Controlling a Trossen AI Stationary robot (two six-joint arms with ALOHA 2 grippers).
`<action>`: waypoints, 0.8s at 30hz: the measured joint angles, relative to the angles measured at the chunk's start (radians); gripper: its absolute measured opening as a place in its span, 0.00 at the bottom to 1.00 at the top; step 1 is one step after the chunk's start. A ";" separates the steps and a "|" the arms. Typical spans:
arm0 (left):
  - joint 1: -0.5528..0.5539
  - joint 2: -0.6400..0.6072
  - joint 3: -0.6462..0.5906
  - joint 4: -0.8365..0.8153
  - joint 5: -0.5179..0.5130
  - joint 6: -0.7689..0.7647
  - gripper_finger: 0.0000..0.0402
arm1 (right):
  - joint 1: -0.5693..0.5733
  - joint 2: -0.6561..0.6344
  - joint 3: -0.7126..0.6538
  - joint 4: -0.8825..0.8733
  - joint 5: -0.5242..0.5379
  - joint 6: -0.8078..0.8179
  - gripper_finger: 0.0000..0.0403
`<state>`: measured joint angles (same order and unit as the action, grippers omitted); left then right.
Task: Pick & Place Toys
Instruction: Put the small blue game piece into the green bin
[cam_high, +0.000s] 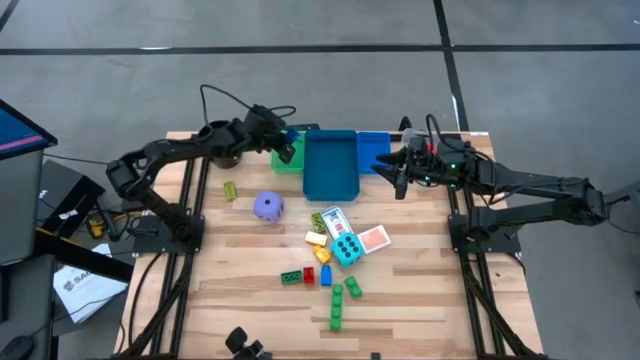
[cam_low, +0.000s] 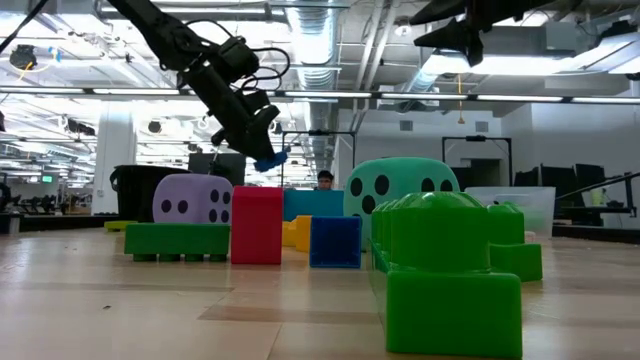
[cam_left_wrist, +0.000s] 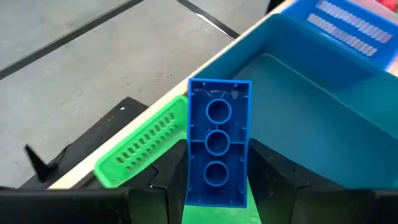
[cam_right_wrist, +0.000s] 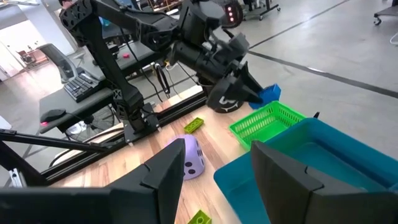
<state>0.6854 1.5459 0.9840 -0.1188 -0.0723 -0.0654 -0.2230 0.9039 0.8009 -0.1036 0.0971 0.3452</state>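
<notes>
My left gripper (cam_high: 289, 150) hangs over the green bin (cam_high: 287, 160) at the table's far edge, shut on a blue brick (cam_left_wrist: 217, 137). The brick's hollow underside shows in the left wrist view. My right gripper (cam_high: 396, 172) is open and holds nothing, raised beside the teal bin (cam_high: 330, 165) on its right. The other toys lie on the table: a purple die (cam_high: 268, 206), a cyan dotted die (cam_high: 347, 249), playing cards (cam_high: 335, 220), and red, yellow, green and blue bricks (cam_high: 322, 270). My left gripper pinches the blue brick between its two fingers (cam_left_wrist: 165, 186), on the two long sides near one end (cam_left_wrist: 214, 190). The fingers slant down toward the far edge and lie along the brick. Its other end sticks out ahead of them. The brick hangs clear above the green bin.
A second blue bin (cam_high: 372, 150) stands right of the teal one. A black cup (cam_high: 222, 150) sits under the left arm at the far left. A small green brick (cam_high: 230, 190) lies near it. Bare wood lies along the table's near edge.
</notes>
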 joint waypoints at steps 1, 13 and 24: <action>0.009 0.000 0.000 0.000 -0.001 0.000 0.34 | 0.000 0.000 0.000 -0.004 0.000 0.003 0.45; 0.062 0.000 0.000 -0.004 0.047 -0.003 0.34 | 0.000 0.000 0.000 -0.005 0.007 0.003 0.45; 0.062 0.000 0.000 -0.006 0.047 0.000 0.34 | 0.000 0.000 0.000 -0.005 0.009 0.003 0.45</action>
<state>0.7475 1.5459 0.9838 -0.1251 -0.0254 -0.0658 -0.2234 0.9039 0.8009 -0.1090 0.1059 0.3485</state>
